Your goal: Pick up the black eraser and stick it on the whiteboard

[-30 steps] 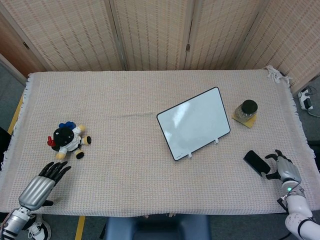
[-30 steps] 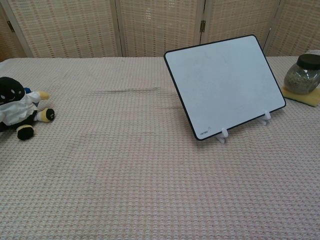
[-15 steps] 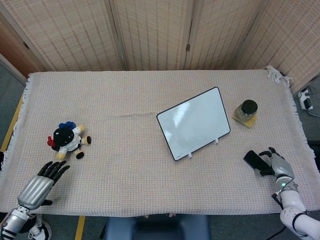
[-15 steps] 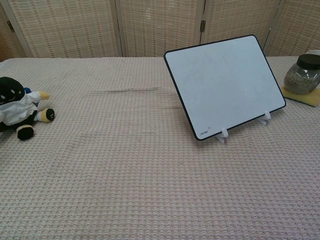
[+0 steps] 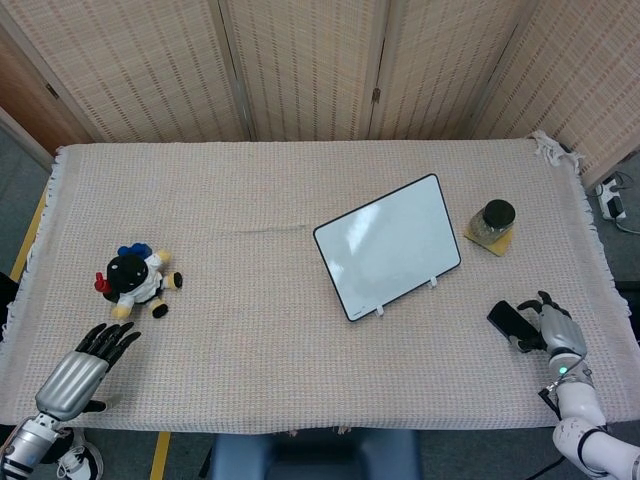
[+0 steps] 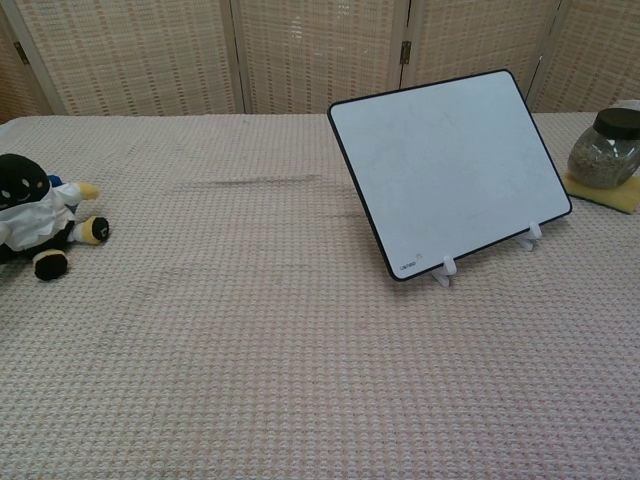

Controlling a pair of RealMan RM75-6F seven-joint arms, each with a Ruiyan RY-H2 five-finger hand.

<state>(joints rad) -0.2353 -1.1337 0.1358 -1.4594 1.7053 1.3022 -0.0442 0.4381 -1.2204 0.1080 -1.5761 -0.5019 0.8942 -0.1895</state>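
The right hand [image 5: 553, 328] holds its open fingers [image 5: 528, 322] around the near end of the black eraser [image 5: 505, 318] on the worktop [image 5: 260, 300], apparently to secure a grip for transfer to the whiteboard [image 5: 388, 246].

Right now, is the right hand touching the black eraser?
Touching. The head view shows the right hand lying over the black eraser, its fingers overlapping the near end with no gap. Whether it grips yet is unclear.
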